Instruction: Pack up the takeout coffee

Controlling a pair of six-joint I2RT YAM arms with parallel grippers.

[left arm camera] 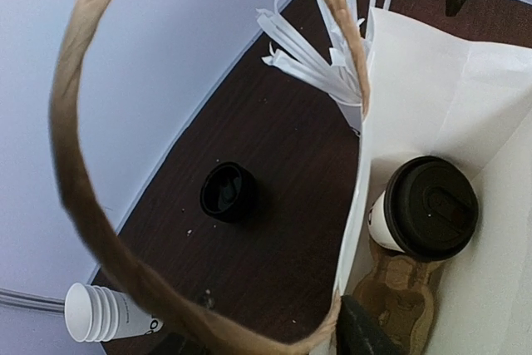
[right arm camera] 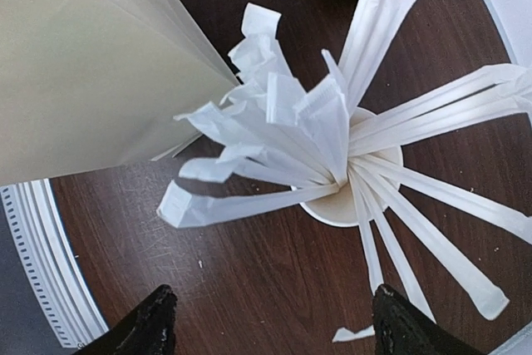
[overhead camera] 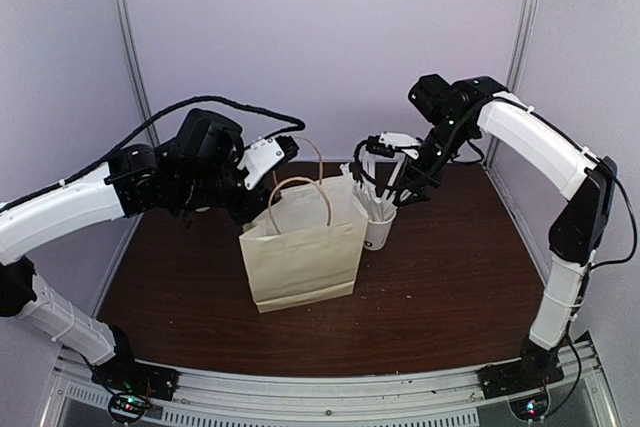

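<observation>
The takeout coffee (left arm camera: 428, 205), a white cup with a black dome lid, stands upright inside the cream paper bag (overhead camera: 300, 247) on a brown cardboard insert (left arm camera: 399, 297). It is hidden in the top view. My left gripper (left arm camera: 270, 342) is open at the bag's rear rim (left arm camera: 353, 230), one finger (left arm camera: 366, 334) inside against the wall and the other outside. The bag's handle (left arm camera: 75, 164) loops in front of the camera. My right gripper (right arm camera: 274, 330) is open and empty, hovering above the straw cup (right arm camera: 349, 197).
The lidless cup of long white straws (overhead camera: 381, 227) stands against the bag's right side. A loose black lid (left arm camera: 226, 192) lies on the table behind the bag. A stack of lidless white cups (left arm camera: 104, 313) lies at the far left by the wall.
</observation>
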